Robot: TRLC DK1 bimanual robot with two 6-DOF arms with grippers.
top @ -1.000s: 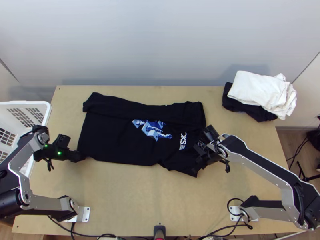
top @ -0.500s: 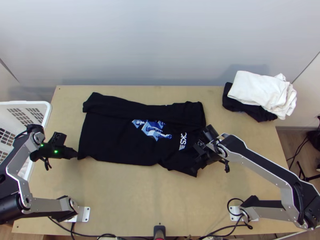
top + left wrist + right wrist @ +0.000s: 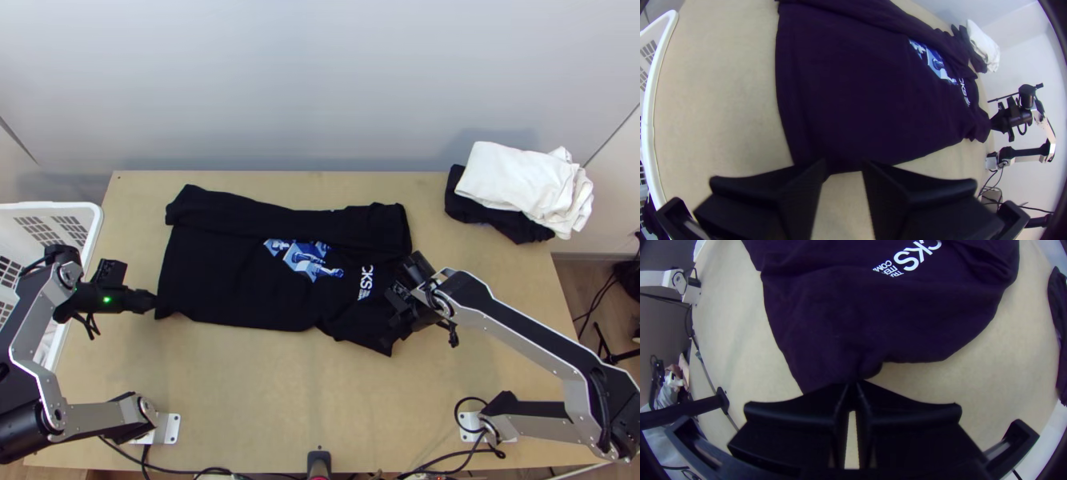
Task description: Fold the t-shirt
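Top view, basket (image 3: pixel 97 222) near parted left fingers (image 3: pixel 144 301), clothes pile (image 3: pixel 512 182), right fingers (image 3: pixel 400 317) pinching t-shirt (image 3: pixel 228 272)

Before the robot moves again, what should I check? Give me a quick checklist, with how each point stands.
1. Right pincer grips the black t-shirt: ok, it is closed on an edge.
2. Left pincer grips the shirt too: not ok, it is open beside a corner.
3. Far side folded inward: ok, it partly covers the blue print.
4. Near side folded inward: not ok.
5. Hidden layers smooth: cannot tell.
6. White cloth away from both pincers: ok.
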